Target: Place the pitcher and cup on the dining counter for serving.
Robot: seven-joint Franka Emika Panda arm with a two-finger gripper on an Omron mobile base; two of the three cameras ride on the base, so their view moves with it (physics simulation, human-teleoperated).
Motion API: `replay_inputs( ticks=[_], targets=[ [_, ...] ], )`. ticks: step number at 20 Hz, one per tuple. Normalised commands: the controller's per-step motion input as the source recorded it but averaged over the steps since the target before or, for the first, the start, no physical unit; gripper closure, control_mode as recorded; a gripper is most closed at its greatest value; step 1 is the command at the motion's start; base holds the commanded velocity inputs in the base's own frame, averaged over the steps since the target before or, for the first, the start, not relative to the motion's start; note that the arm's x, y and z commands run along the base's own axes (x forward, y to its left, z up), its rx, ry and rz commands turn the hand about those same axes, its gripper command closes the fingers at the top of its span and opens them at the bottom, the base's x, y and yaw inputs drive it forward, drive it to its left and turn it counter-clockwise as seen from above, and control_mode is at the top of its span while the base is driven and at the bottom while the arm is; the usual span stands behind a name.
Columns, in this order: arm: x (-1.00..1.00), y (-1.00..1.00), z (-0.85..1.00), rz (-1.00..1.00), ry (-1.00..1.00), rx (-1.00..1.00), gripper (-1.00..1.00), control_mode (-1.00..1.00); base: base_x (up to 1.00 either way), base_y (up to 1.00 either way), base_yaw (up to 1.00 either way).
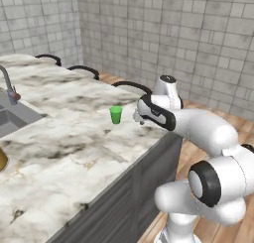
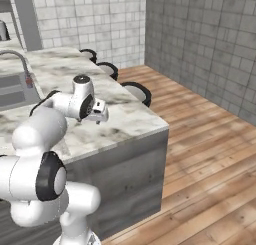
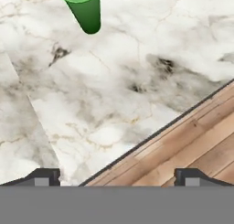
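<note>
The cup (image 3: 83, 8) is cut off by the hand view's top edge, the pitcher (image 1: 2, 158) shows as a mere amber sliver at the left base view's left edge, and the faucet (image 1: 8, 86) is clipped there too

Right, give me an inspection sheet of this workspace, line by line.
Surface: white marble counter with grey veining, over dark cabinets.
Job's things: green cup upright on the counter near its far edge; an amber rounded thing at the left edge of the left base view, perhaps the pitcher, too cropped to tell.
Clutter: nothing seen.
Grippers: gripper open, empty, short of the cup.
Cables: nothing seen.
Surroundings: sink with tap, stools along the far side, tiled walls, wooden floor.
</note>
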Motion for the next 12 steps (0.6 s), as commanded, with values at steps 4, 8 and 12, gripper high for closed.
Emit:
replay_inputs(
  ticks=[4, 8, 12],
  targets=[
    [-0.54, -0.03, 0.01, 0.07, -0.18, 0.0, -1.0, -1.0, 0.0, 0.0, 0.0],
    [0.0, 0.0, 0.0, 0.0, 0.0, 0.0, -1.0, -1.0, 0.0, 0.0, 0.0],
    [-0.05, 0.0, 0.0, 0.0, 0.0, 0.0, -1.0, -1.0, 0.0, 0.0, 0.0]
  ],
)
